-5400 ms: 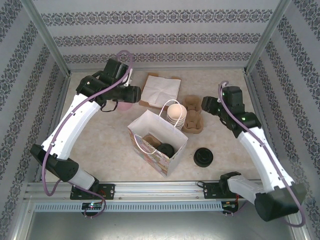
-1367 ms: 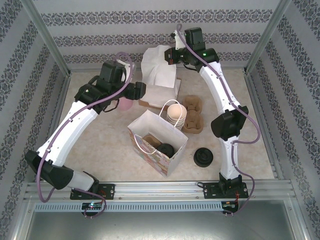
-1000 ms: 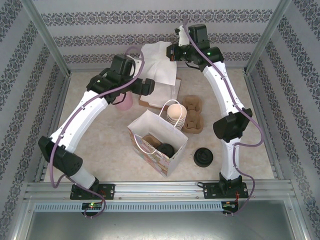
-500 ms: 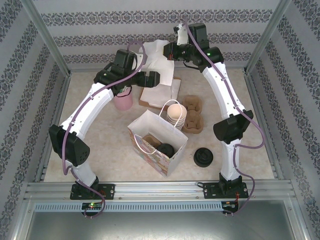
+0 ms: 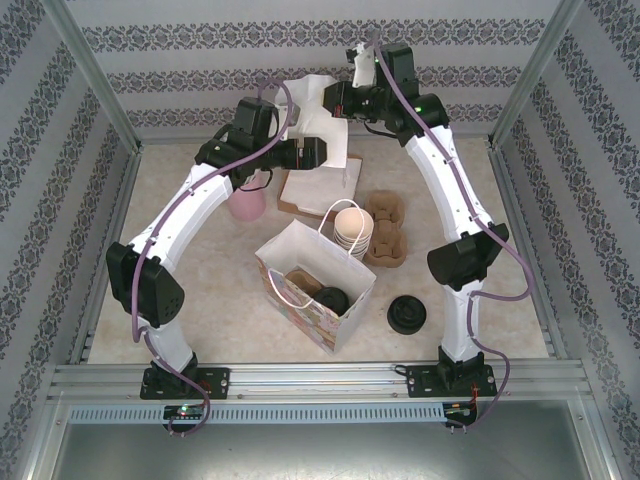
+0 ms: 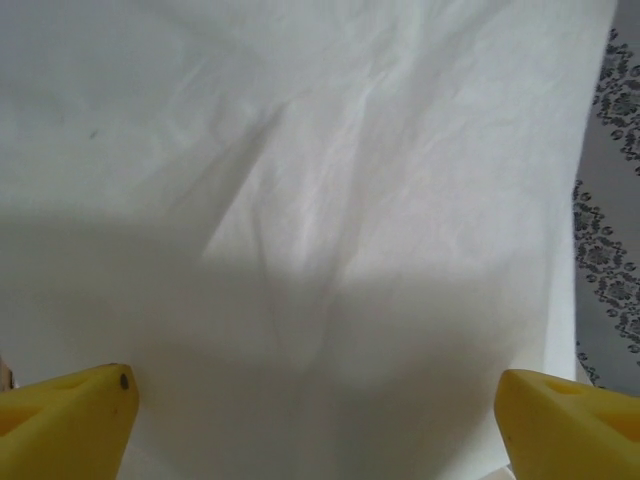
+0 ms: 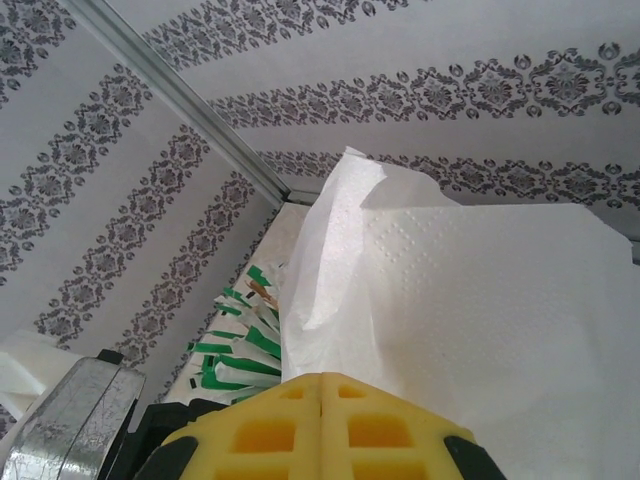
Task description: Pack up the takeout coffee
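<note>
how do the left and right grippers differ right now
The left gripper is open, fingers spread wide; the right gripper is shut. The right gripper pinches the white napkin and holds it up; the left gripper only faces the sheet, without gripping it. Both have yellow fingers.

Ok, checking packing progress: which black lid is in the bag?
The lid inside the white bag's open top; the loose black lid sits outside, on the table right of it.

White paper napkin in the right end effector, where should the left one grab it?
Probably its free side edge, from the left, edge-on: the white paper napkin is a thin limp sheet, pinched by the right end effector, and faces the open left end effector flat.
</note>
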Controlling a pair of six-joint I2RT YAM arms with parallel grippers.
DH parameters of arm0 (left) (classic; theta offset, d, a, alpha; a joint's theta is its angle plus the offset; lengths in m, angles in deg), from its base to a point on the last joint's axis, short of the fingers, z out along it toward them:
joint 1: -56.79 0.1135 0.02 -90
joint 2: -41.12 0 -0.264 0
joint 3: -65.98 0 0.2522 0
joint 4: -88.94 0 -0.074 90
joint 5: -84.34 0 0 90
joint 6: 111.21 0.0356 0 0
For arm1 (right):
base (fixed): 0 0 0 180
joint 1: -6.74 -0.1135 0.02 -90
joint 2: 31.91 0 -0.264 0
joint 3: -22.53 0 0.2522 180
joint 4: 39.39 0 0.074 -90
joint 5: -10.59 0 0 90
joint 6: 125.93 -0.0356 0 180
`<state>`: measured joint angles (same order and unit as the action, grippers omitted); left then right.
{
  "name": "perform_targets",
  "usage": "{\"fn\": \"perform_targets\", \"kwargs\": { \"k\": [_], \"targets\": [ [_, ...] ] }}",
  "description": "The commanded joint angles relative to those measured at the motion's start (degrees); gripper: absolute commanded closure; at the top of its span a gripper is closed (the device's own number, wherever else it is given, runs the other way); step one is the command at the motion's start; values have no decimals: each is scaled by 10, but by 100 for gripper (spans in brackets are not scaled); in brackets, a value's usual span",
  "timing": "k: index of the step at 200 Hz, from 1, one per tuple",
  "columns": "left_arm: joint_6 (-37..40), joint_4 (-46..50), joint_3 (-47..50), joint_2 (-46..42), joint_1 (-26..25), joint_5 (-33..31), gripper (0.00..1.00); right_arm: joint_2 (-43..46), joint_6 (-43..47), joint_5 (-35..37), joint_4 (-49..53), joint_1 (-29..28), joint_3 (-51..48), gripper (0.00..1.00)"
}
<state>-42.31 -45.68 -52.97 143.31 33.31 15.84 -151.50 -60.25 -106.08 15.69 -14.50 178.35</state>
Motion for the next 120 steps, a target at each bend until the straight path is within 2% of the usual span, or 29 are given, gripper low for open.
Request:
{"fn": "perform_targets", "kwargs": {
  "k": [1,47,90,120],
  "targets": [
    [-23,-38,-1,1,7,25,14,23,-11,-9,-12,-6,21,100],
    [-45,-66,1,-2,8,52,40,25,-15,-7,-10,-13,21,100],
    [-48,-86,2,-17,7,68,82,38,-20,-12,-5,-19,21,100],
    [-43,-107,5,-37,8,82,92,53,-30,-7,11,-19,14,99]
  ]
}}
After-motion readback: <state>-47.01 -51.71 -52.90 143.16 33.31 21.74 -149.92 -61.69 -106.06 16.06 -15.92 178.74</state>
